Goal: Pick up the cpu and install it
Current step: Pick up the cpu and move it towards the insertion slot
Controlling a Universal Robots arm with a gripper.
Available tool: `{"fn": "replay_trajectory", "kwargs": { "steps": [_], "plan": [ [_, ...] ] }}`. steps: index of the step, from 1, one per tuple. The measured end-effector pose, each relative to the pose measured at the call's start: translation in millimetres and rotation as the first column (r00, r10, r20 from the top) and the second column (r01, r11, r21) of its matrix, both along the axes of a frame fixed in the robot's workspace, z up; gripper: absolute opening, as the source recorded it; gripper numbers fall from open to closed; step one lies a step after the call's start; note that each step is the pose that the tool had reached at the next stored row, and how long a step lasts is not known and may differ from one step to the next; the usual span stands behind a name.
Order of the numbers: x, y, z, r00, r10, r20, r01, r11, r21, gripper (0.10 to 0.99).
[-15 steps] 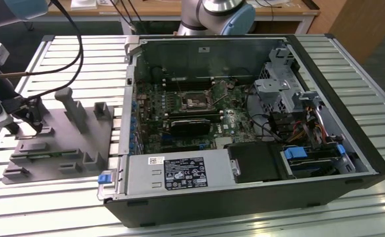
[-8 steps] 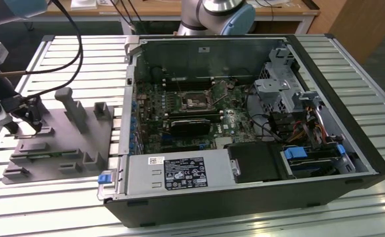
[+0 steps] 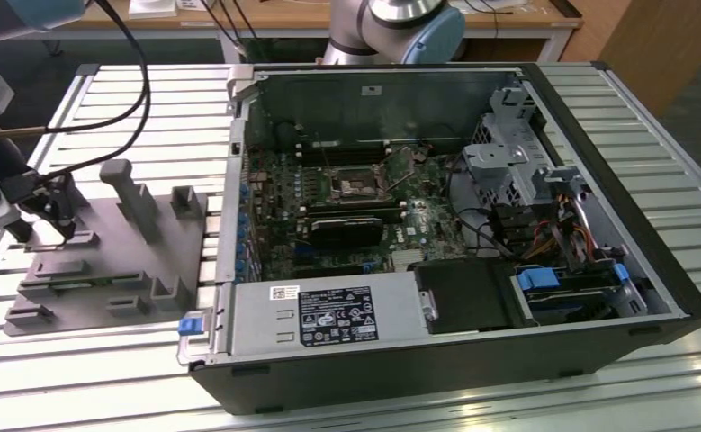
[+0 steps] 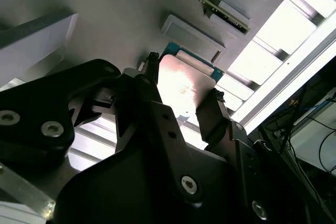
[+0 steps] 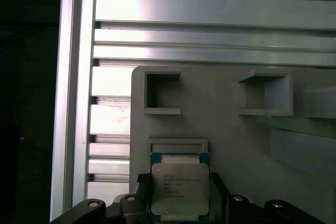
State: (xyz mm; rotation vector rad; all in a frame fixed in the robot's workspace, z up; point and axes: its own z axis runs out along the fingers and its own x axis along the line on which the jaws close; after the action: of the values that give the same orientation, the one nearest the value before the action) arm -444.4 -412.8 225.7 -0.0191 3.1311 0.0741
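On the table (image 3: 146,99), the plate (image 3: 98,256) lay at the exterior view's left, just beside the open computer case (image 3: 363,99) at its right. The chip (image 5: 180,192) sat on the plate near its outer edge, away from the case, with the gripper (image 3: 50,225) right over it.

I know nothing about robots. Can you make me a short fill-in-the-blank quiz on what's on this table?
1. In the exterior view, the tool is over the grey fixture plate on the ____ side.
2. The cpu, with its shiny ____ top, is at the fixture plate, not in the computer case.
3. The computer case is ____, so its motherboard shows.
Missing words: left; silver; open.
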Motion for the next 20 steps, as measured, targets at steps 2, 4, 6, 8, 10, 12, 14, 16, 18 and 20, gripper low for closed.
{"fn": "replay_trajectory", "kwargs": {
  "steps": [2,4,6,8,10,12,14,16,18,20],
  "plan": [
    [0.0,0.0,0.6,1.0000,0.000,0.0000,0.000,1.0000,0.000,0.537],
    [0.0,0.0,1.3,1.0000,0.000,-0.0001,0.000,1.0000,0.000,0.537],
    [0.0,0.0,1.9,1.0000,0.000,0.0000,0.000,1.0000,0.000,0.537],
    [0.0,0.1,2.5,1.0000,0.000,0.0000,0.000,1.0000,0.000,0.537],
    [0.0,0.1,3.3,1.0000,0.000,-0.0001,0.000,1.0000,0.000,0.537],
    [0.0,0.1,4.1,1.0000,0.000,-0.0001,0.000,1.0000,0.000,0.537],
    [0.0,0.2,5.2,1.0000,0.000,-0.0001,0.000,1.0000,0.000,0.537],
    [0.0,0.2,6.4,1.0000,0.000,-0.0001,0.000,1.0000,0.000,0.537],
    [0.0,0.2,7.9,1.0000,0.000,-0.0002,0.000,1.0000,0.000,0.537],
    [0.0,0.2,9.1,1.0000,0.000,0.0000,0.000,1.0000,0.000,0.537]
  ]
}}
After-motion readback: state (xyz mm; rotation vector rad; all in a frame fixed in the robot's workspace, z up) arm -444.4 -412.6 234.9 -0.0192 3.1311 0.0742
